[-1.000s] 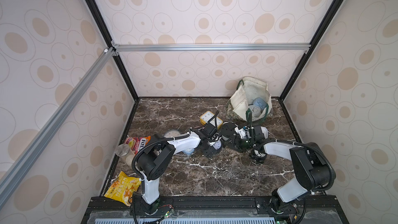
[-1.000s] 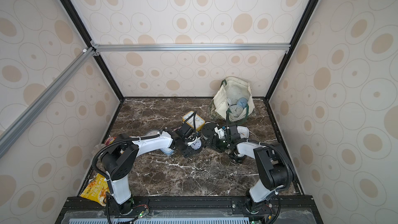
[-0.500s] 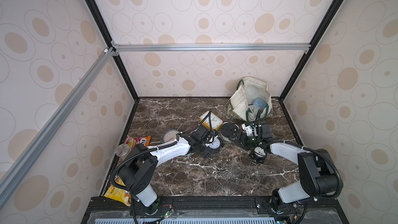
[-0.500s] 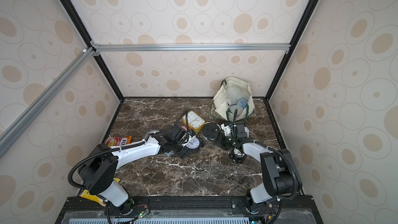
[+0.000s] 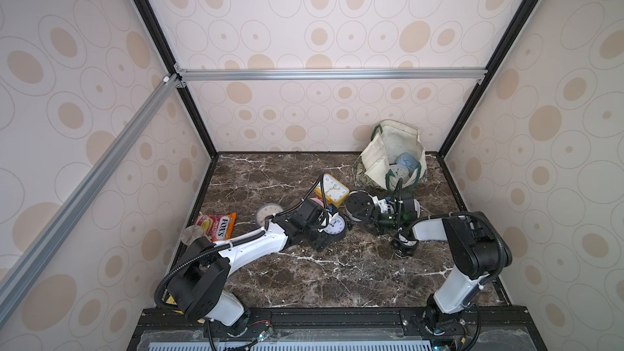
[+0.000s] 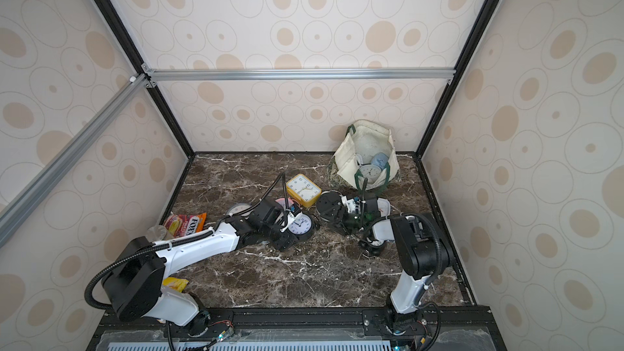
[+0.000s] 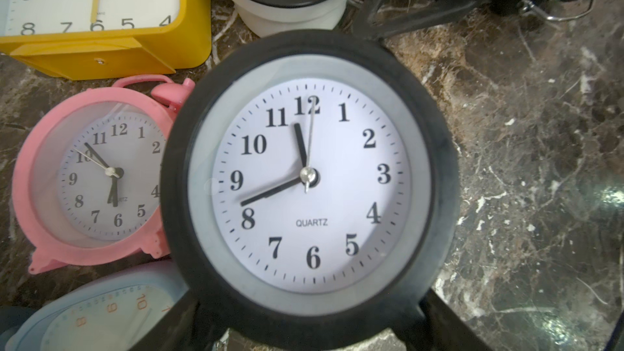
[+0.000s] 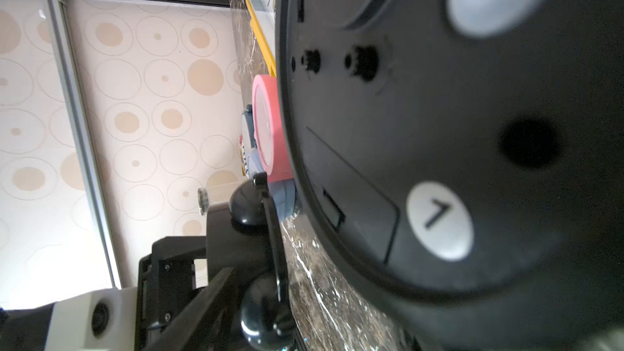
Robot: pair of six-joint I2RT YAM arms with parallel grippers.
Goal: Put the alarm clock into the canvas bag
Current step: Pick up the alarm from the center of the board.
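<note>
Three spotted walls point(image 5: 320, 28), alu frame point(image 5: 331, 74), marble tabletop point(image 5: 337, 275) w/ canvas bag point(image 5: 374, 160)

1. The black clock point(image 7: 310, 177) has "QUARTZ" printed low on its white dial, inside a ring of numerals 1 to 12.
2. The pink clock point(image 7: 84, 177) shows black numerals, with the 3 hidden. Its small word ends in "TZ".
3. The yellow clock point(image 7: 189, 28) shows 3 to 9.
4. The pale blue clock point(image 7: 101, 312) shows orange 8, 9 and 10.
5. The snack packet point(image 5: 217, 226) reads "FOX'S".
6. A round sticker point(image 8: 439, 221) on another clock's black back point(image 8: 439, 96) bears a mark like a 7.
</note>
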